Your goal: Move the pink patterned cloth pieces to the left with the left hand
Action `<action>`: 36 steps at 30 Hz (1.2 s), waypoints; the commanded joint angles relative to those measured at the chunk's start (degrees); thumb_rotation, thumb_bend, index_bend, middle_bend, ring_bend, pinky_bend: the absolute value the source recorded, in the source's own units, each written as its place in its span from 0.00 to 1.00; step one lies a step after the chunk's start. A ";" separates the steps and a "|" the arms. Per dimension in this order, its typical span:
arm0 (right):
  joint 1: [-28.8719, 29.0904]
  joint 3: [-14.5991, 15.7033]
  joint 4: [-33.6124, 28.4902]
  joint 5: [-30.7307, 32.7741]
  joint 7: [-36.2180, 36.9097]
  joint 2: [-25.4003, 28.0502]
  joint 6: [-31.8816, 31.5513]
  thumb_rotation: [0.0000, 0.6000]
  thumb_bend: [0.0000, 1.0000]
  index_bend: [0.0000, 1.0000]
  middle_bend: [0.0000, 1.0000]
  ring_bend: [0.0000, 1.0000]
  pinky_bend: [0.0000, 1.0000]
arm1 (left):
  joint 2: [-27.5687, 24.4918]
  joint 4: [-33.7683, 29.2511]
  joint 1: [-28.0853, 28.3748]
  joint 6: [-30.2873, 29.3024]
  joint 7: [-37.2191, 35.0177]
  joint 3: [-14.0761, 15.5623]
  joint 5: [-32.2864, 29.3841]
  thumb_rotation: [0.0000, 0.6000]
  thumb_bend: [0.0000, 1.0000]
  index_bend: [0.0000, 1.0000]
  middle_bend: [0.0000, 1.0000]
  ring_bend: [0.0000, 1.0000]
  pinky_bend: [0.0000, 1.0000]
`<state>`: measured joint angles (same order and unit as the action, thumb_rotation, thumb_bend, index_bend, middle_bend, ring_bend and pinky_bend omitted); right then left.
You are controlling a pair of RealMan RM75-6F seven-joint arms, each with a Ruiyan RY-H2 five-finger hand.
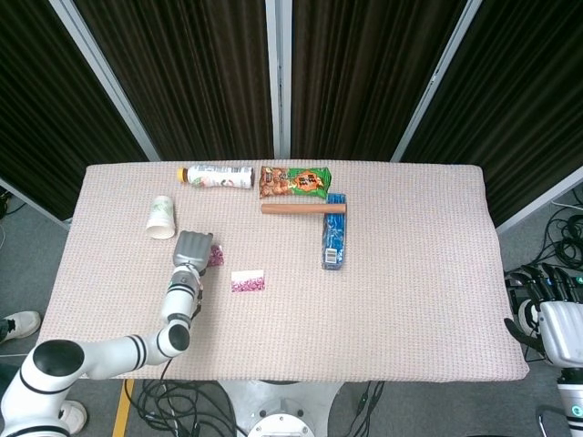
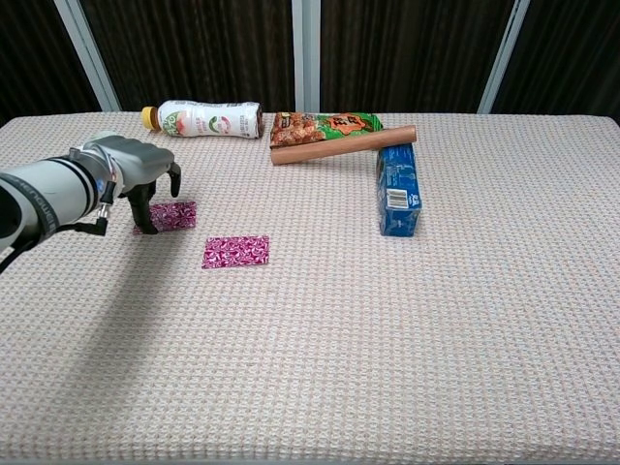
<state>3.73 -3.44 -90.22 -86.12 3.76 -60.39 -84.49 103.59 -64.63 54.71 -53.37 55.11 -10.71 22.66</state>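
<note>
Bright, even overhead light falls on the table (image 2: 387,320); both views are sharp, shadows soft and faint. Dark curtains (image 1: 191,73) swallow the background, and no glare shows.

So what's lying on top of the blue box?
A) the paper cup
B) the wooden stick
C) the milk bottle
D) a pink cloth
B: one end of the wooden stick rests on the far end of the blue box, while its other end lies by the snack bag.
</note>
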 commanded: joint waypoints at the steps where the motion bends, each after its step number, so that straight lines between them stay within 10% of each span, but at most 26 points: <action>1: 0.15 -0.03 0.05 0.00 -0.02 -0.10 0.20 1.00 0.14 0.21 0.14 0.00 0.00 | -1.74 -3.86 -0.07 -0.77 -1.33 0.25 3.54 1.00 0.25 0.36 0.87 0.83 0.88; 11: 0.27 0.01 -0.05 -0.13 -0.20 -0.27 0.27 1.00 0.14 0.21 0.14 0.00 0.00 | -4.05 -15.77 0.07 -2.97 -0.38 3.69 8.86 1.00 0.24 0.36 0.87 0.83 0.88; 36: -0.21 -0.03 0.73 0.77 0.72 -0.11 0.22 1.00 0.14 0.21 0.14 0.00 0.00 | 2.88 -11.54 4.59 -4.01 3.95 1.00 -3.72 1.00 0.24 0.37 0.87 0.83 0.88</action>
<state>3.53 -3.47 -89.49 -85.36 4.49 -60.50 -84.27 106.25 -76.37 59.11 -57.45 58.91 -9.51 19.25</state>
